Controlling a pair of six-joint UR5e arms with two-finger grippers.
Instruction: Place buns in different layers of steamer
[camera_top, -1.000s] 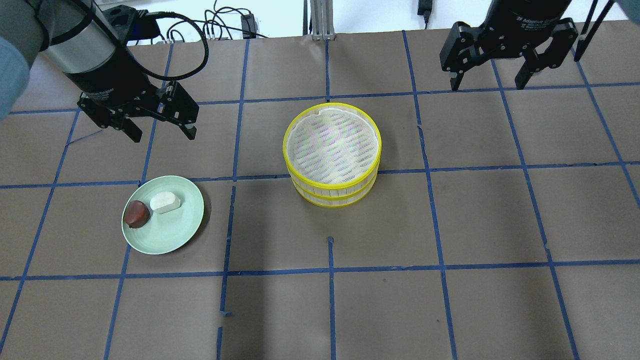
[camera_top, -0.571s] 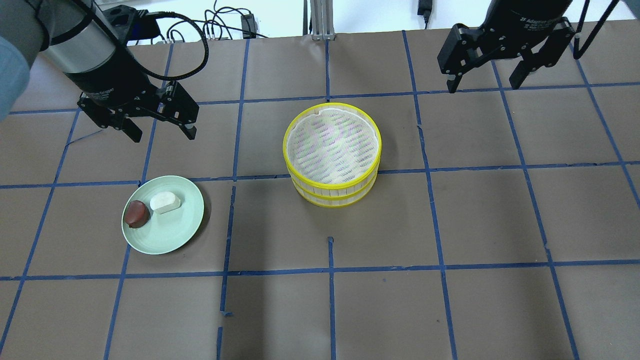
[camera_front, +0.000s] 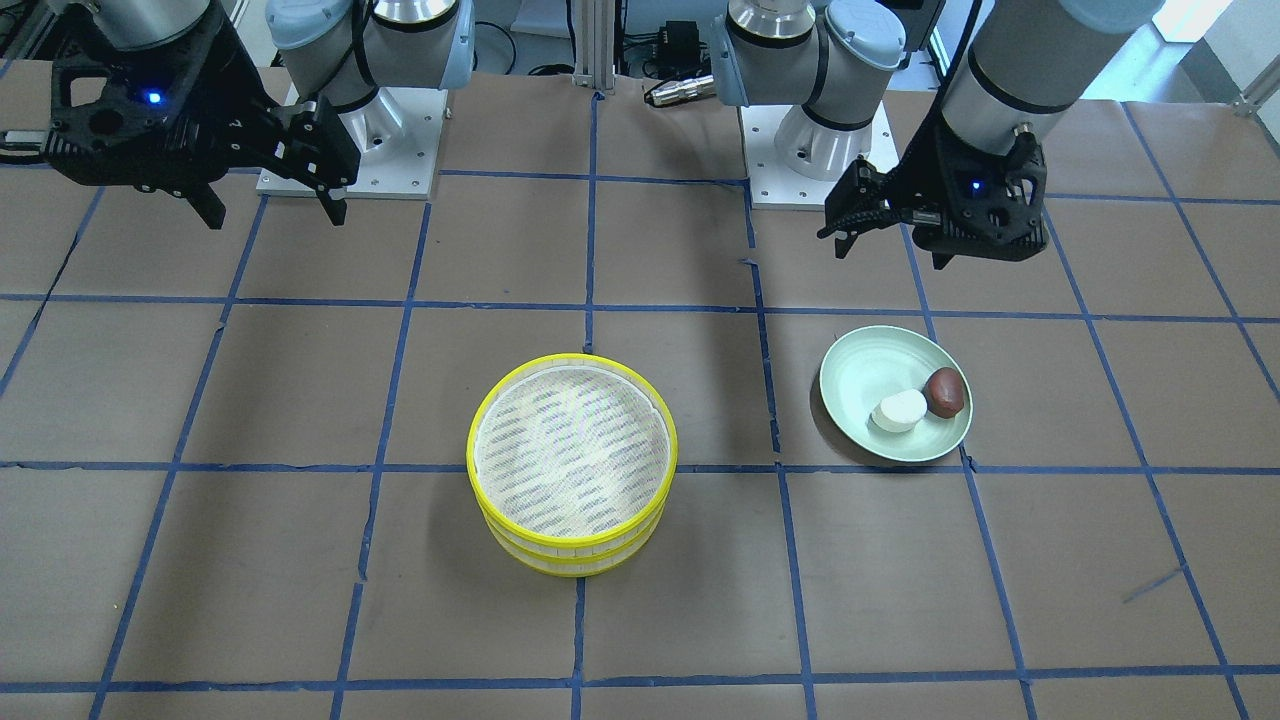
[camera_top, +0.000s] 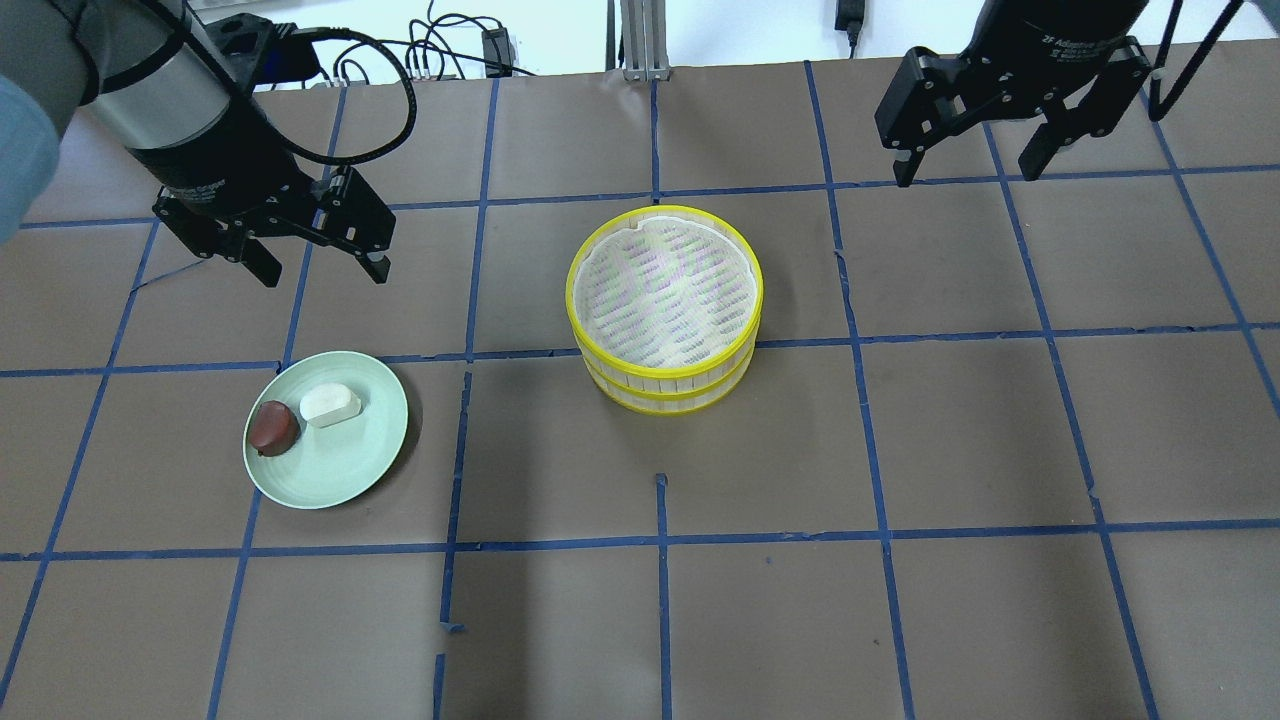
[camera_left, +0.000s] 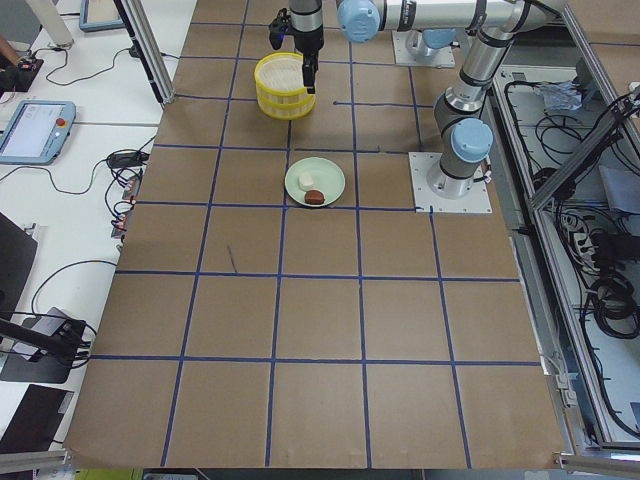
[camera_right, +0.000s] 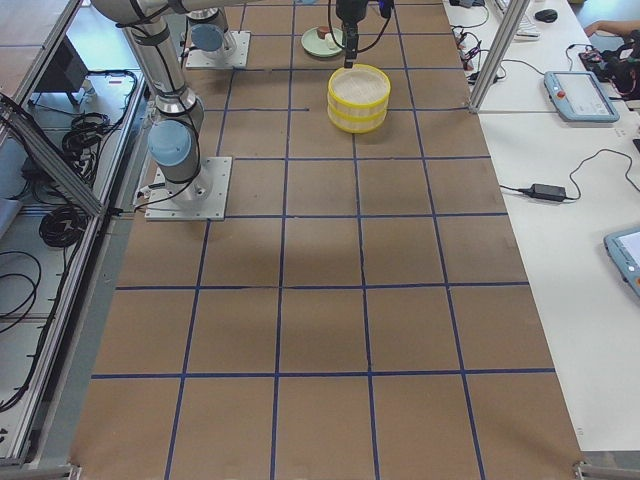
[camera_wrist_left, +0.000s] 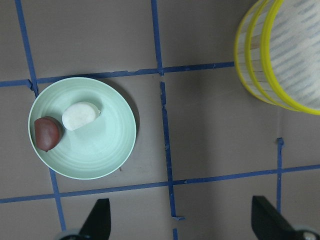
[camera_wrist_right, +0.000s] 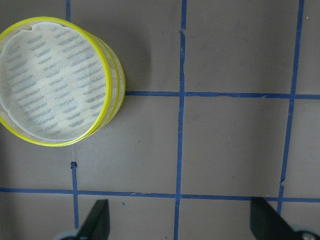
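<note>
The steamer (camera_top: 664, 305) stands mid-table as two stacked yellow-rimmed trays with nothing on the top mesh; it also shows in the front view (camera_front: 572, 462) and the right wrist view (camera_wrist_right: 55, 85). The white bun (camera_top: 331, 405) and the reddish-brown bun (camera_top: 272, 427) lie side by side on a pale green plate (camera_top: 350, 470), also seen in the left wrist view (camera_wrist_left: 79, 115) (camera_wrist_left: 47, 133). My left gripper (camera_top: 320, 265) is open and empty, raised above the table behind the plate. My right gripper (camera_top: 968, 165) is open and empty, raised at the far right, well away from the steamer.
The table is brown paper with a blue tape grid. Cables (camera_top: 440, 45) and a post (camera_top: 640, 40) lie along its far edge. The robot bases (camera_front: 800, 150) stand at the back in the front view.
My right gripper has barely moved. My left gripper has barely moved. The buns, plate and steamer are unmoved.
</note>
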